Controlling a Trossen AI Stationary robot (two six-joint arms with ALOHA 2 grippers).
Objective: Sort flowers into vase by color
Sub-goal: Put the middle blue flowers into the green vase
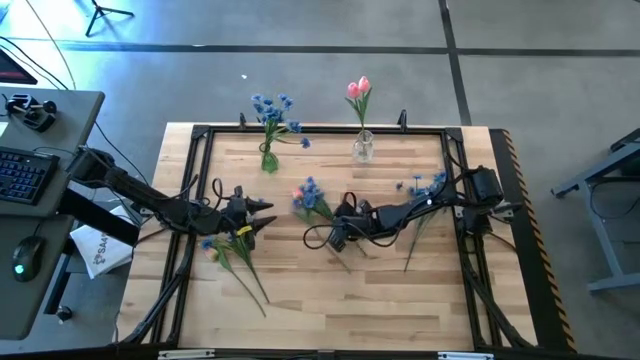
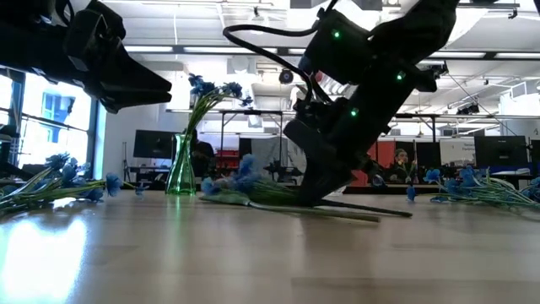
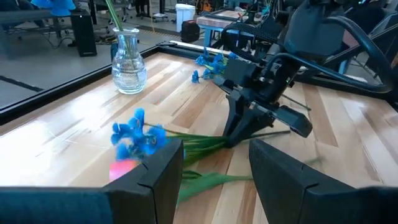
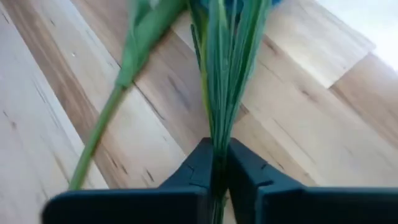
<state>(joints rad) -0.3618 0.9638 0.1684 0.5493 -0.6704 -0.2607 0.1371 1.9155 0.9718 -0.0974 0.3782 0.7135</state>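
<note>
A bunch of blue flowers [image 1: 310, 192] with a pink bud lies mid-table on its stems. My right gripper [image 1: 338, 233] slants down onto it and is shut on the stems [image 3: 205, 146]. My left gripper [image 3: 214, 177] stands open above the table to the left, pointing at that bunch and touching nothing. More flowers [image 1: 228, 248] lie on the table below the left gripper. Another blue bunch [image 1: 425, 186] lies at the right. At the far edge a green vase [image 1: 268, 158] holds blue flowers, and a clear vase [image 1: 362, 148] holds a pink tulip. My right gripper pinches the bundle of green stems [image 4: 217, 146] of the mid-table blue bunch between its two fingers. The fingers [image 2: 314, 192] come slanting down from the table's right. The stems run on ahead of the fingers toward the blossoms. The bunch lies on the table.
A separate green stem with a leaf [image 4: 118, 93] lies close beside the gripped bundle. A black frame [image 1: 200, 135] runs round the wooden top. Bare wood lies toward the near edge [image 1: 330, 310]. A desk with a keyboard [image 1: 20, 170] stands off the table's left.
</note>
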